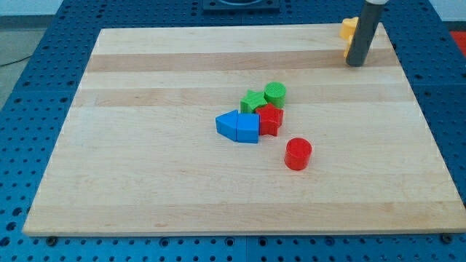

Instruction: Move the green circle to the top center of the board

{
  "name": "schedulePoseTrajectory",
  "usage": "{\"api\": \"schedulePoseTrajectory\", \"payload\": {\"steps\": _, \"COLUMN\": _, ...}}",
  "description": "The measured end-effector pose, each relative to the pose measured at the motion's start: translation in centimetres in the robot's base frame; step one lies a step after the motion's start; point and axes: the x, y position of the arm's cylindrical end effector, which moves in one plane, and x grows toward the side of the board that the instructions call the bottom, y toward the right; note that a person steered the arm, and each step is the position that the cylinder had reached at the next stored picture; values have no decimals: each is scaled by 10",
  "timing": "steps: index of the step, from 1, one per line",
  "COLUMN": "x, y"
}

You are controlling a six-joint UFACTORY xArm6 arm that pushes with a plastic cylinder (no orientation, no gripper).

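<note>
The green circle (275, 94) is a short green cylinder near the board's middle, at the upper right of a tight cluster. It touches a green star (253, 101) on its left and a red star (270, 118) below it. My tip (354, 64) is at the view's top right, far up and to the right of the green circle. Just behind the rod are a yellow block (349, 28) and a yellow sliver (345, 53), both partly hidden.
Two blue blocks (238, 126) lie joined at the cluster's lower left. A red cylinder (298, 153) stands alone below and right of the cluster. The wooden board (145, 167) rests on a blue perforated table (29, 109).
</note>
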Motion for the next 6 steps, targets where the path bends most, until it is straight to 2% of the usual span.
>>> {"api": "schedulePoseTrajectory", "payload": {"steps": 4, "x": -23, "y": 0}}
{"api": "schedulePoseTrajectory", "payload": {"steps": 5, "x": -10, "y": 1}}
{"api": "schedulePoseTrajectory", "payload": {"steps": 6, "x": 55, "y": 9}}
